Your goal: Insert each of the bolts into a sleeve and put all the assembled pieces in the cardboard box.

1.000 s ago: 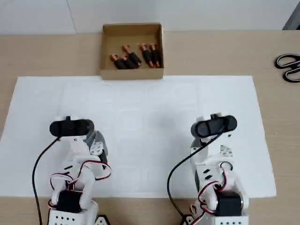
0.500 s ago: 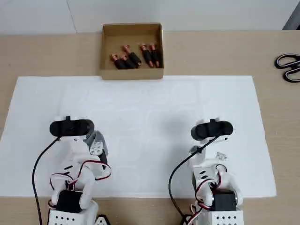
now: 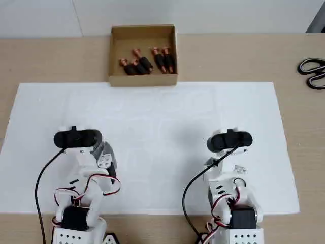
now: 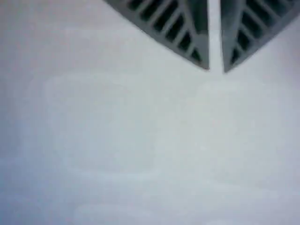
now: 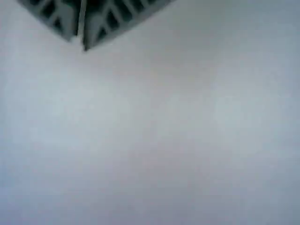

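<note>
Lying inside the open-topped brown cardboard box [image 3: 143,80], at the far side of the scene a little left of centre, are the assembled pieces [image 3: 143,62]: short black sleeves with copper-coloured bolt heads showing at their far ends; a pair lies close together towards the box's left, another sits just right of them and slightly farther back, and two more rest side by side towards the box's right; where they crowd each other their exact count is hard to read; the box stands on the light wooden counter [image 3: 51,56], its near wall meeting the far edge of a large white paper sheet [image 3: 152,127] that covers the middle of the counter; black-handled scissors [image 3: 311,70] lie on bare wood at the far right, well apart from the box; the left arm [image 3: 84,175] and the right arm [image 3: 231,183], both white with black wrist cameras on top, sit folded at the near edge, one at near left and one at near right, over the sheet and well apart from the box; the left claw [image 4: 215,65] points down at the white sheet, its dark grey ribbed fingers drawn narrow with a thin pale slit between them; the right claw [image 5: 80,42] is likewise over the sheet, its fingers closed to an even thinner slit, gripping no piece
</note>
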